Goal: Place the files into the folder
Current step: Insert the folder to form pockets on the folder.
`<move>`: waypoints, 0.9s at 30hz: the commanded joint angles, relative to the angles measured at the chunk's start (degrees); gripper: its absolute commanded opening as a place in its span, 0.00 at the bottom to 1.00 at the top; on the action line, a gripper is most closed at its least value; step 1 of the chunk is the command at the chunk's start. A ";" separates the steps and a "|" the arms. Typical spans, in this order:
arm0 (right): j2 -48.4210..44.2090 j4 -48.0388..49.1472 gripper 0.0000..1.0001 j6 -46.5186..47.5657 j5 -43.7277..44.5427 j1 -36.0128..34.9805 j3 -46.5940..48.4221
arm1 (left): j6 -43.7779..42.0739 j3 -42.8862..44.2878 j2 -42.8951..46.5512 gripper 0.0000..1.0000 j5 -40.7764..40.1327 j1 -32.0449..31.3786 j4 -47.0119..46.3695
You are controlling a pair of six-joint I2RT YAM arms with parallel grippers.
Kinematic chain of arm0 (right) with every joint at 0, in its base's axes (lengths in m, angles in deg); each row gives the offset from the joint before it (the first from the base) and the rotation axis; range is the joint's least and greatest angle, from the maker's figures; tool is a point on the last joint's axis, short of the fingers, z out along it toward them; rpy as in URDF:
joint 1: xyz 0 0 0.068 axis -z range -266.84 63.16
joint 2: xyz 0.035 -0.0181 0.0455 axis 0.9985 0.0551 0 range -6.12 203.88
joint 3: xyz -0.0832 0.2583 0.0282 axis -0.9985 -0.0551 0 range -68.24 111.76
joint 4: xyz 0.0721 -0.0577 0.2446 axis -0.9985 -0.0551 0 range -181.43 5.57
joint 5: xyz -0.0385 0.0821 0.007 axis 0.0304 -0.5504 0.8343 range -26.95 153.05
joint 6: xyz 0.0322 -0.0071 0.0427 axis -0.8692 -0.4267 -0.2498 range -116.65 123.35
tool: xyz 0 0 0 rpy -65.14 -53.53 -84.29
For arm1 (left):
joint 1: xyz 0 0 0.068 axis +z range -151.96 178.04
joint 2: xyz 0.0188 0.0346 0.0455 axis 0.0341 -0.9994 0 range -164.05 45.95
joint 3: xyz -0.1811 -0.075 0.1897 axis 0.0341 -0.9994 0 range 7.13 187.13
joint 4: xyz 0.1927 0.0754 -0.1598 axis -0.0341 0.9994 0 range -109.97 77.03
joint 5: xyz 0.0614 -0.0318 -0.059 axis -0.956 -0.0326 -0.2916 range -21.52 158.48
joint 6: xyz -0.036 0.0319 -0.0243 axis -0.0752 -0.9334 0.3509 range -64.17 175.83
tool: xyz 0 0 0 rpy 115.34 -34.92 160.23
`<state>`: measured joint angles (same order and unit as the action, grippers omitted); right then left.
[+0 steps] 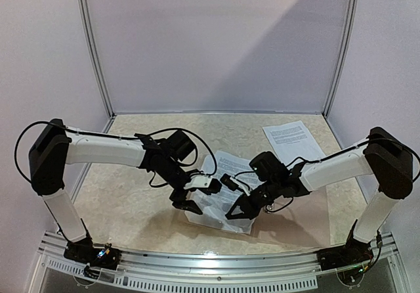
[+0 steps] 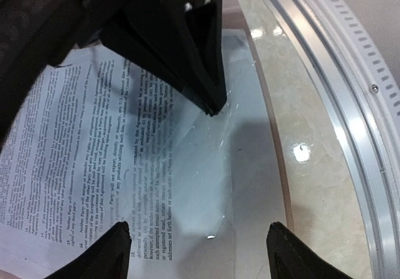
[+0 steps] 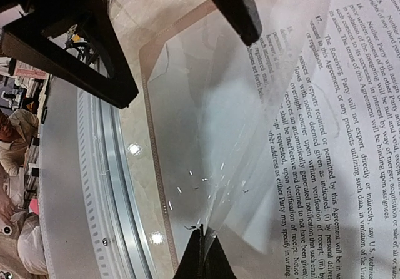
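Paper sheet lies under the wide-open, empty left claw and looks partly inside the clear sleeve. Right claw pinches that sleeve's edge tight. Another sheet waits far behind it, outside the folder.

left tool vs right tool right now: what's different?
The left tool is open, its jaws spread above the printed sheet; the right tool is shut. The left tool holds nothing; the right tool pinches the edge of the clear sleeve, holding it raised. Both sit close together over the folder.
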<state>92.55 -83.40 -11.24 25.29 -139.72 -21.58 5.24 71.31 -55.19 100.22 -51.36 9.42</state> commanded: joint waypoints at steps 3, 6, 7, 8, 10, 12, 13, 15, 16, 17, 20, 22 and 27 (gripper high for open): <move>0.99 1.44 0.00 2.17 -1.59 -0.55 1.58 | -0.13 0.20 0.13 0.76 1.97 1.24 -2.15; 1.14 1.51 0.00 2.23 -1.88 -0.56 2.13 | 0.65 0.83 -2.87 0.76 -1.19 1.58 -4.07; 1.33 1.43 0.00 2.25 -1.95 -0.56 2.29 | 0.58 1.38 -3.68 0.76 -1.69 1.59 -3.65; 1.41 1.37 0.00 2.35 -2.03 -0.55 2.44 | 0.92 1.80 -4.20 0.76 -2.21 1.57 -3.81; 1.52 1.44 0.00 2.46 -2.24 -0.53 2.40 | 1.41 1.66 -4.36 0.76 -2.23 1.68 -5.10; 1.51 1.75 0.00 2.53 -2.31 -0.55 2.15 | 1.46 1.66 -4.74 0.76 -1.98 1.61 -6.57; 1.58 1.92 0.00 2.47 -2.32 -0.55 2.13 | 1.69 2.30 -5.36 0.76 -1.96 1.53 -6.29; 1.61 2.15 0.00 2.30 -2.64 -0.54 1.97 | 2.52 3.37 -6.61 0.76 -1.91 1.59 -6.16; 1.48 2.32 0.00 2.21 -2.81 -0.53 1.91 | 2.59 3.37 -6.95 0.76 -1.91 1.66 -6.37; 1.51 2.35 0.00 2.16 -2.96 -0.53 1.87 | 2.55 3.14 -6.97 0.77 -1.95 1.64 -6.79; 1.29 2.53 0.00 2.52 -3.59 -0.57 1.46 | 1.61 2.36 -7.27 0.77 -1.44 1.68 -6.63; 0.67 4.12 0.00 2.85 -5.13 -0.46 0.48 | 1.43 2.35 -7.23 0.76 -0.23 1.96 -6.27; 0.00 5.74 0.00 2.40 -6.86 1.02 -0.79 | 1.02 2.41 -6.55 0.49 3.64 3.00 -6.26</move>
<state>93.49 -81.17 -9.56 22.19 -139.50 -21.76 6.33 73.41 -61.20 101.23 -49.86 3.71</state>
